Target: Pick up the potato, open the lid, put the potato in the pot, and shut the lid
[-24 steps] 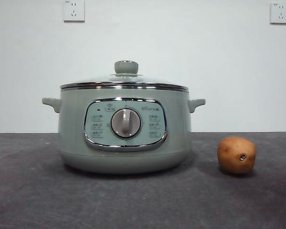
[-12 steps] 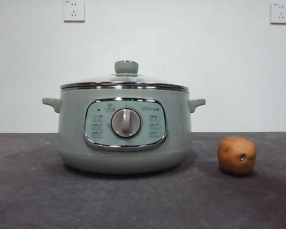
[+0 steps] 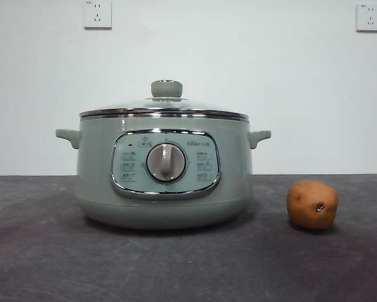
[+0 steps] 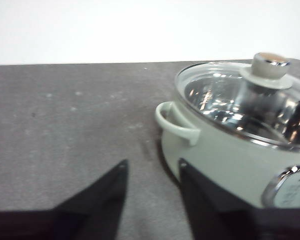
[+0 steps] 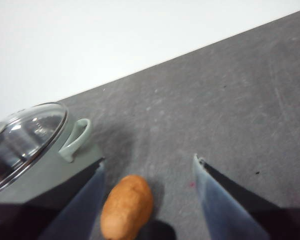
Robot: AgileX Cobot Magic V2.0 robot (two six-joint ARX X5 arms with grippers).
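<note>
The sage-green pot (image 3: 163, 182) stands on the dark table with the glass lid (image 3: 165, 108) closed on it; its green knob (image 3: 167, 88) is on top. The potato (image 3: 312, 204) lies on the table to the pot's right, apart from it. Neither arm shows in the front view. My right gripper (image 5: 148, 167) is open above the table, with the potato (image 5: 126, 207) between and below its jaws, not touched. My left gripper (image 4: 152, 167) is open and empty beside the pot's side handle (image 4: 175, 120); the lid (image 4: 240, 102) shows there too.
A white wall with two sockets (image 3: 97, 14) stands behind the table. The dark grey tabletop (image 3: 43, 251) stretches to the left of the pot and in front of it.
</note>
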